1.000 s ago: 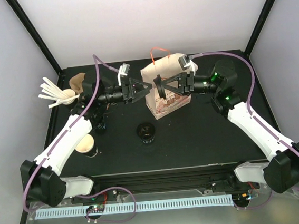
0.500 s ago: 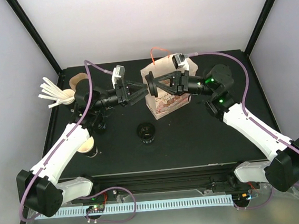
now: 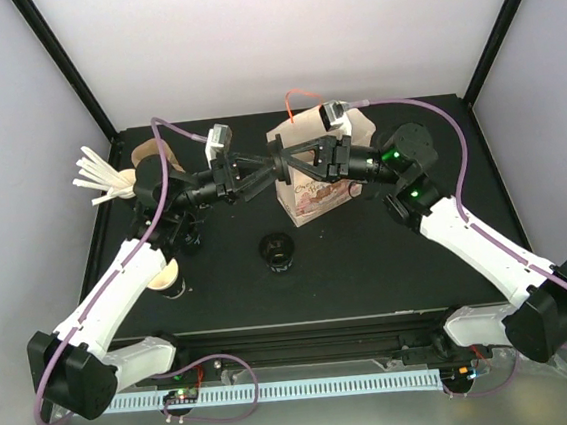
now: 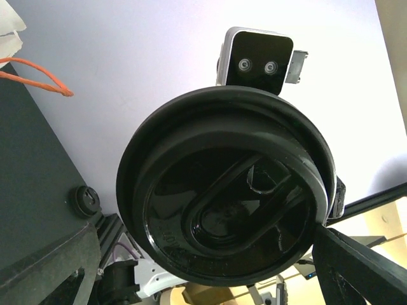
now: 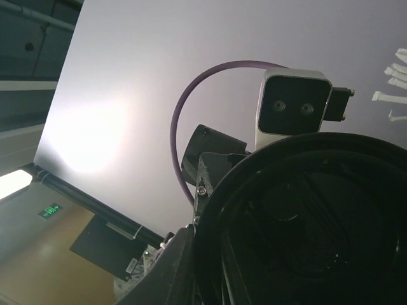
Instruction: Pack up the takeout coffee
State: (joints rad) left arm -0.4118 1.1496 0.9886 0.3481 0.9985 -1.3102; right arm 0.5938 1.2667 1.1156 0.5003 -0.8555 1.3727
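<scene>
A round black lid (image 3: 278, 163) hangs in the air in front of the paper bag, seen edge-on from above. My right gripper (image 3: 282, 160) is shut on its rim; one finger (image 5: 175, 260) presses against the lid (image 5: 305, 222). My left gripper (image 3: 268, 174) faces it from the left, open, with its fingers on either side of the lid (image 4: 222, 203). That view shows the lid's top with its sip hole. One lidded takeout coffee (image 3: 277, 250) stands on the table in the middle. A lidless black cup (image 3: 162, 274) with a tan inside stands at the left.
A tan printed paper bag (image 3: 314, 194) with an orange handle stands just behind the grippers. At the back left are a cup of white stirrer sticks (image 3: 110, 179) and a brown pulp carrier (image 3: 147, 153). Another dark cup (image 3: 191, 238) sits under my left arm.
My right gripper has carried the lid leftward across the bag's front. My left gripper has drawn back a little, and its fingers now overlap the lid.
</scene>
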